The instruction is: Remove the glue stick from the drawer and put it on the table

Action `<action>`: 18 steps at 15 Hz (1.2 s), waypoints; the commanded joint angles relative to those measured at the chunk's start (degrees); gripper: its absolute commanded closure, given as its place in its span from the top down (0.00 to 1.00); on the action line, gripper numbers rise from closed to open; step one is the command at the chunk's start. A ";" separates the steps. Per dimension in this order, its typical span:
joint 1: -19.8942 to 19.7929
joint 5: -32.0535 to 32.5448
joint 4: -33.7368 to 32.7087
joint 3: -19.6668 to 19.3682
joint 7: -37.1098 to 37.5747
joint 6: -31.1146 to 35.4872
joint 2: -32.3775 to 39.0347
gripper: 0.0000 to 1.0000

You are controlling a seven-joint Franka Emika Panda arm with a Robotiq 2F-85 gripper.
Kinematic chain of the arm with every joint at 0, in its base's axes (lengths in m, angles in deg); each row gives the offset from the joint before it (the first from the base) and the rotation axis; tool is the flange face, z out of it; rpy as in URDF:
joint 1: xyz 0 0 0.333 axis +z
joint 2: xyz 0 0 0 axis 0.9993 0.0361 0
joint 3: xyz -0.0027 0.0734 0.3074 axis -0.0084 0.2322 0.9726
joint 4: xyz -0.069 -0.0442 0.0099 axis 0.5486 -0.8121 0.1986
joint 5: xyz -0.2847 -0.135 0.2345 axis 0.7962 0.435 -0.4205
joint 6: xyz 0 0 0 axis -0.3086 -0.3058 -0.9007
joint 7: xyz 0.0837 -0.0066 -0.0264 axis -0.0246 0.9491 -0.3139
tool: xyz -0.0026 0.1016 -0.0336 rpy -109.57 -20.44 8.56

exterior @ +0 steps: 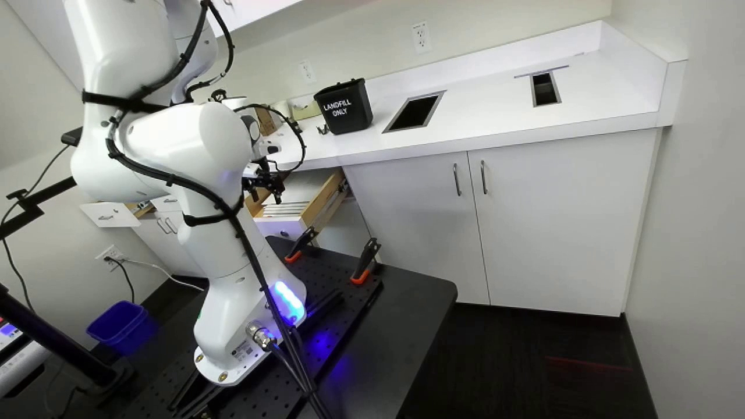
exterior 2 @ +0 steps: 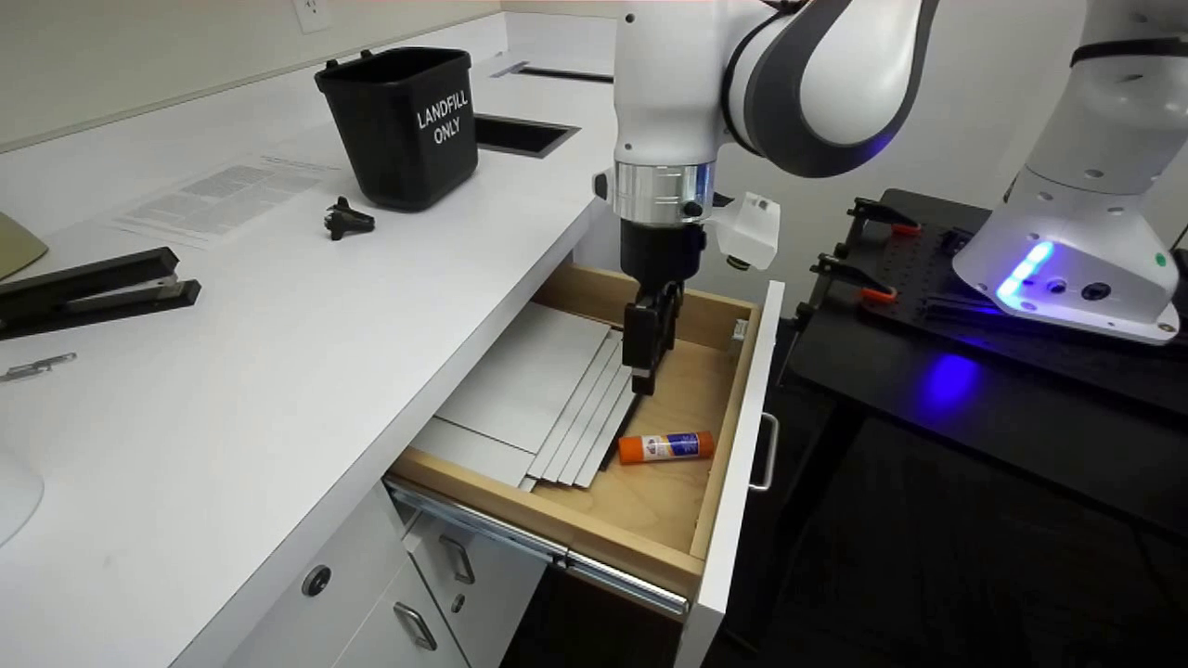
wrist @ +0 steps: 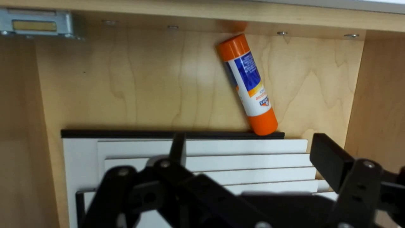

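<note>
The glue stick (exterior 2: 666,446), with orange ends and a blue-and-white label, lies on the bare wood floor of the open drawer (exterior 2: 640,547). It also shows in the wrist view (wrist: 248,84), lying slanted, one end close to the drawer's front wall and the other at the black edge of a stack of boards. It is hidden in an exterior view where the drawer (exterior: 323,201) shows at an angle. My gripper (exterior 2: 645,376) is above the drawer, over the boards and apart from the glue stick. In the wrist view its fingers (wrist: 250,142) are wide apart with nothing between. The table (exterior 2: 278,399) is the white countertop beside the drawer.
White boards (exterior 2: 529,380) fill the drawer's rear part. On the countertop stand a black bin (exterior 2: 404,130), a black stapler (exterior 2: 93,292), a small black clip-like object (exterior 2: 348,220), a pen (exterior 2: 37,366) and a printed sheet (exterior 2: 227,190). A dark inset (exterior: 414,112) opens in the countertop.
</note>
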 commanded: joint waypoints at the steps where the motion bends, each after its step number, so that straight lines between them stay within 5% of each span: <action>1: 4.24 2.52 -0.54 -4.23 2.88 -1.30 -0.28 1.00; 6: 12.42 7.59 -2.06 -11.90 9.92 -1.70 1.91 1.00; 18: 22.54 7.06 -8.01 -19.06 11.32 -1.39 10.09 1.00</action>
